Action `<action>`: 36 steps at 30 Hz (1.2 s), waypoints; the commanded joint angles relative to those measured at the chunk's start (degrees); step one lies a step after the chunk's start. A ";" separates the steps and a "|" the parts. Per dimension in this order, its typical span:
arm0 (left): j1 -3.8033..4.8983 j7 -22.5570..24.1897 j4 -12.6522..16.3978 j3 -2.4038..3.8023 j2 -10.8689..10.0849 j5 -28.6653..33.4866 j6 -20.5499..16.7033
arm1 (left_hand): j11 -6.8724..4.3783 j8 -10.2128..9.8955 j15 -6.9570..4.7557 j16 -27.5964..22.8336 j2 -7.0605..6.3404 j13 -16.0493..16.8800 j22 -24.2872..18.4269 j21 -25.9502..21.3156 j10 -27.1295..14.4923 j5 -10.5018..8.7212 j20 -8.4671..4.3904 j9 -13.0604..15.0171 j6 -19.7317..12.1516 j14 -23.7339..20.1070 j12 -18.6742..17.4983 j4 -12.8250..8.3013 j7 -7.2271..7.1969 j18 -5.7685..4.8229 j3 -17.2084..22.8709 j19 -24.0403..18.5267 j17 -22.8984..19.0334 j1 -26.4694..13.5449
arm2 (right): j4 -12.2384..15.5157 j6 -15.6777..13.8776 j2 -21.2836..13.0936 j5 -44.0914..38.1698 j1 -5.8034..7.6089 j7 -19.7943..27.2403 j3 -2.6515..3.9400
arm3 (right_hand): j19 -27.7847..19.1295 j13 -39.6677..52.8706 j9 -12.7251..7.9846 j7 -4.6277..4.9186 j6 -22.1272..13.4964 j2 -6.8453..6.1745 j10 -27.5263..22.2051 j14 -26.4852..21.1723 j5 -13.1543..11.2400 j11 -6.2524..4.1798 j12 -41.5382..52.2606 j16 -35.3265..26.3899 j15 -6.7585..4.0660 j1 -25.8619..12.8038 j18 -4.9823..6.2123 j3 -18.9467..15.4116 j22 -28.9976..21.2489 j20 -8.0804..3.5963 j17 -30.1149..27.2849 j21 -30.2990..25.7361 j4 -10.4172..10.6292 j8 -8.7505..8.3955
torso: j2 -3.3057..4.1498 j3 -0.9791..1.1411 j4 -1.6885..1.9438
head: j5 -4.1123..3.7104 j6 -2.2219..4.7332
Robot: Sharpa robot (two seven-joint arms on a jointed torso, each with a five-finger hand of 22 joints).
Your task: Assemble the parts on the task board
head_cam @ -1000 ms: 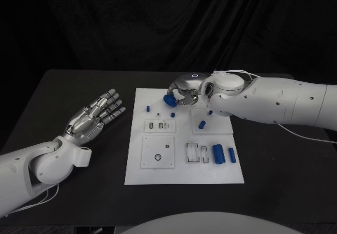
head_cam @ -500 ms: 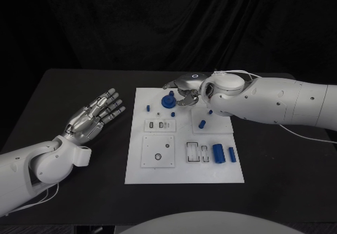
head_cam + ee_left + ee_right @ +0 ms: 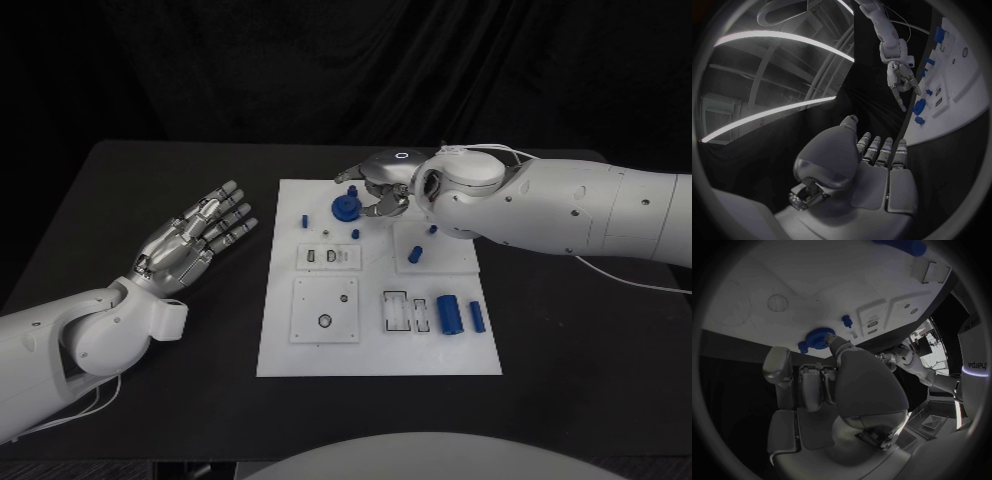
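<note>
right robot hand (image 3: 832, 385) fingertip touching round blue part (image 3: 817, 338), white task board (image 3: 779, 285)

1 task board (image 3: 378, 355), 2 hands

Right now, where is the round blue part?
In the head view the round blue part sits on the board near its far edge, at the right hand's fingertips, beside a small blue peg.

Mirrored "sharpa" logo on right arm (image 3: 974, 365); no other legible txt.
</note>
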 commanded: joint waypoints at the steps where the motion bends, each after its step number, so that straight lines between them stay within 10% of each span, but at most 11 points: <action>1: -0.06 0.92 0.35 0.05 -0.24 0.24 0.60 | -0.12 0.10 0.36 0.35 -0.09 0.00 0.07 0.22 -0.15 0.29 0.33 0.07 -0.16 -0.10 -0.06 0.06 0.08 -0.96 0.33 -0.06 0.07 -0.12 | 1.29 -4.32 -1.48 -0.32 0.37 0.73 0.02 | 0.89 9.48 1.63 0.75 7.54 0.56 0.99 3.25 0.16 0.64 0.33 0.02 0.13 -0.97 0.79 -0.25 1.87 0.15 11.12 0.51 1.11 1.99 | 0.01 -0.01 0.02 | 0.12 0.26; 9: -0.06 1.20 0.93 0.05 -0.94 0.24 0.08 | -0.32 0.22 0.41 0.48 -0.20 0.05 0.11 0.30 -0.04 0.36 0.33 0.15 0.29 0.06 0.11 -0.13 0.25 -1.01 0.50 0.04 0.10 -0.21 | 8.07 -6.55 -10.69 -0.33 3.36 -1.12 0.00 | 9.58 15.09 4.66 2.30 19.29 0.35 7.13 5.94 -5.05 1.70 3.19 4.44 0.74 -4.00 -2.16 -3.59 9.47 0.71 15.09 13.38 4.70 6.22 | 0.04 -0.01 0.03 | -0.45 0.07; 15: -0.06 1.32 1.22 0.05 -1.21 0.24 -0.18 | -0.33 0.29 0.43 0.57 -0.33 0.08 0.13 0.35 0.11 0.54 0.32 0.17 0.46 0.18 0.26 -0.32 0.25 -1.04 0.59 0.12 0.13 -0.28 | 10.49 -6.99 -17.83 -0.30 4.09 -2.02 -0.03 | 10.62 15.09 5.12 2.02 18.16 -0.36 7.13 5.94 -7.09 1.49 3.19 4.44 0.58 -4.50 -2.57 -5.26 10.76 0.59 15.09 15.29 6.85 5.04 | 0.10 -0.04 -0.06 | -1.59 0.13; 20: -0.06 1.33 1.19 0.05 -1.07 0.24 -0.18 | -0.32 0.29 0.44 0.57 -0.35 0.08 0.12 0.33 0.10 0.59 0.32 0.17 0.46 0.18 0.26 -0.36 0.25 -1.04 0.61 0.10 0.13 -0.29 | 10.30 -8.06 -21.93 0.75 3.04 -1.77 -0.06 | 13.24 15.09 3.92 1.39 15.97 -1.93 7.13 5.94 -7.70 0.71 3.19 4.44 -0.29 -4.48 -3.73 -6.77 13.10 -0.21 15.09 19.77 10.77 2.83 | 0.15 -0.06 0.16 | -2.81 0.39; 36: -0.10 1.35 0.87 0.05 -0.40 0.24 0.22 | -0.28 0.27 0.45 0.56 -0.35 0.08 0.12 0.32 0.09 0.65 0.33 0.16 0.36 0.16 0.25 -0.40 0.21 -1.05 0.65 0.09 0.12 -0.31 | 8.26 -9.96 -25.59 1.95 -0.63 0.22 -0.14 | 13.00 15.09 3.38 1.16 16.41 -2.81 7.13 5.94 -9.57 0.45 3.19 4.44 -0.55 -4.90 -3.61 -7.40 13.01 -0.48 15.09 19.34 11.03 2.55 | 0.02 0.22 0.04 | -4.75 0.68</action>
